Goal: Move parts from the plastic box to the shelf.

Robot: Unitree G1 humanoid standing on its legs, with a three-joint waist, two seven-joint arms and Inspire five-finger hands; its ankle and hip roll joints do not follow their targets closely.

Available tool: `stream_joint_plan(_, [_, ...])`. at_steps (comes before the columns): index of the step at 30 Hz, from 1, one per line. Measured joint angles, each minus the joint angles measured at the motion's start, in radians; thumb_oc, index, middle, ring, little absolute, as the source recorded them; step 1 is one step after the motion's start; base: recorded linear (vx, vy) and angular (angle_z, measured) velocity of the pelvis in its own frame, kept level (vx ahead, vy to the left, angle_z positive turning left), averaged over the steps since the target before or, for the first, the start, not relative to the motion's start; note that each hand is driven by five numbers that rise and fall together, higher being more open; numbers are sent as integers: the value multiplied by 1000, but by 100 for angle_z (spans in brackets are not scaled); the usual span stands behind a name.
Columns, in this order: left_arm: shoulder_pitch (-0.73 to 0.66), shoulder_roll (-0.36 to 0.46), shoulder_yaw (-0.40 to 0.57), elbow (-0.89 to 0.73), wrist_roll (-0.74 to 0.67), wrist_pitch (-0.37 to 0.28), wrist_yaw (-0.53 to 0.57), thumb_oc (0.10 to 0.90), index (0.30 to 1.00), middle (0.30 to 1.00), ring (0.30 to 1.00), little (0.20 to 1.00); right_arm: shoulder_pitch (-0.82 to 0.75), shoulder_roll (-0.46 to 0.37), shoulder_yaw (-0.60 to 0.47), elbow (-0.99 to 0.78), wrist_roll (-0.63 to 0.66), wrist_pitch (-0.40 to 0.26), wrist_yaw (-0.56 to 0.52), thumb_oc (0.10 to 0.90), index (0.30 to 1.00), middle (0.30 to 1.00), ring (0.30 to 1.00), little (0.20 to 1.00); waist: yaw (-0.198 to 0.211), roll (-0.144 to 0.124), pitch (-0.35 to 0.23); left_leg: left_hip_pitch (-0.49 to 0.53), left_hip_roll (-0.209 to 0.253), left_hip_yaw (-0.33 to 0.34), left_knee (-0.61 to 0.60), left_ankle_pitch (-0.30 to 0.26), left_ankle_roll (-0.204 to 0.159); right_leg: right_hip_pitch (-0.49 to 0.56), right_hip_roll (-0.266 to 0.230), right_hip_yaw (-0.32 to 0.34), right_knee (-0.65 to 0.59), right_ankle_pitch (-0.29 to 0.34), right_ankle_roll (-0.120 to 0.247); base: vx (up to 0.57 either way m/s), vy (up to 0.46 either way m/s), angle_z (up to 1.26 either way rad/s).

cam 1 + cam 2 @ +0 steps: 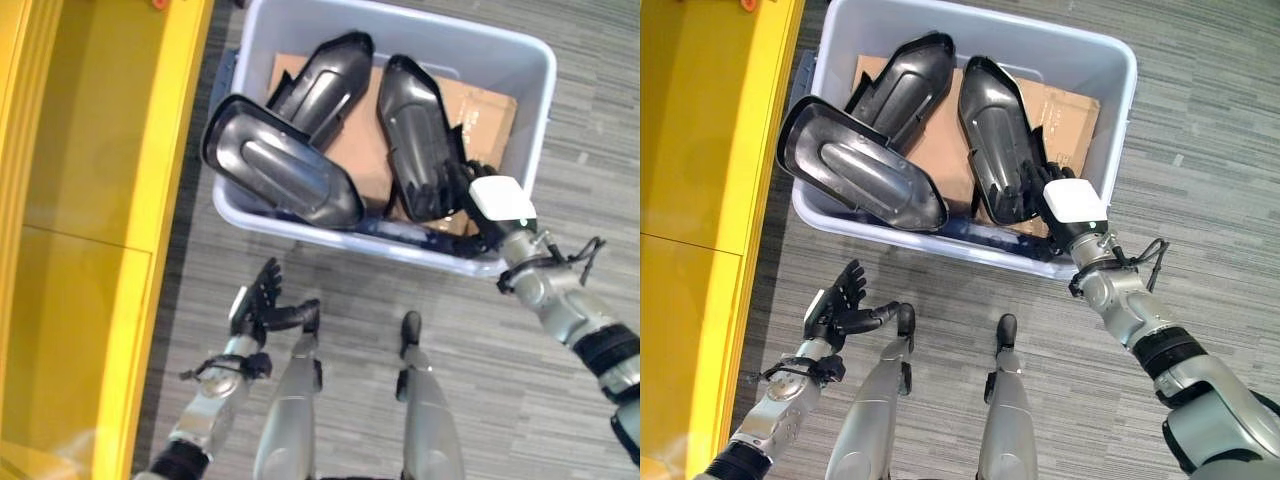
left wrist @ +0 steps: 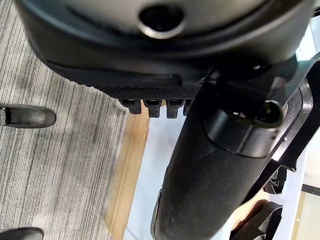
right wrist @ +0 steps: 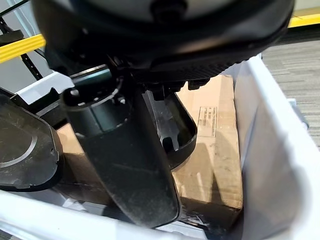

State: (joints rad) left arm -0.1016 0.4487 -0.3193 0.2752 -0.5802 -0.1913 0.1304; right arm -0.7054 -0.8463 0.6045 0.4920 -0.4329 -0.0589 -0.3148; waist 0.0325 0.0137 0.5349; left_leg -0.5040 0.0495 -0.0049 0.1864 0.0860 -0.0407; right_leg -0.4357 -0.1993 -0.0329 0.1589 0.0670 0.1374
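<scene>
A pale plastic box (image 1: 530,110) stands on the floor and holds three long black moulded parts. The left part (image 1: 285,170) leans over the near wall, hollow side up. The middle part (image 1: 325,80) lies behind it, and the right part (image 1: 415,135) lies along the box. My right hand (image 1: 497,197), with a white cover, reaches over the near right rim. Its fingers lie straight on the near end of the right part (image 3: 172,130), and the thumb (image 3: 125,155) sticks out free. My left hand (image 1: 258,300) hangs open below the box, holding nothing.
A yellow shelf (image 1: 90,200) runs down the left side, close to the box. A brown cardboard carton lies in the box. Grey striped carpet (image 1: 590,120) lies all round.
</scene>
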Motion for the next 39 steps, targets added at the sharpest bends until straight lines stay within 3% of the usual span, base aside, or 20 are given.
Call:
stream_joint_plan(18, [-2,-2,0,0,0,-12,21,900,1000,1000,1000,1000,-28,47,1,37,-47,32,-36,900,1000,1000,1000,1000,4,10,4,-32,-1,-2,4,8,-5,-63,-2,2,77,-34,-1,-1,0,0])
stream_joint_plan(33, [-12,-4,-12,0,0,-28,41,900,1000,1000,1000,1000,-203,140,52,271,-215,92,-132,900,1000,1000,1000,1000,24,15,6,-202,-4,-8,113,1,-3,-281,-6,32,283,-93,-21,0,0,0])
stream_joint_plan(38, [-15,-5,-23,-1,-1,-33,43,900,1000,1000,1000,1000,-211,185,36,321,-222,109,-155,900,1000,1000,1000,1000,26,16,5,-213,-3,-12,126,-1,-5,-292,-5,32,300,-99,-24,0,0,0])
stream_joint_plan(39, [-15,-5,-27,-1,-1,-36,51,900,1000,1000,1000,1000,-210,194,32,335,-220,109,-160,514,459,459,459,459,26,17,5,-216,-3,-13,127,-1,-5,-295,-5,32,302,-99,-24,0,0,0])
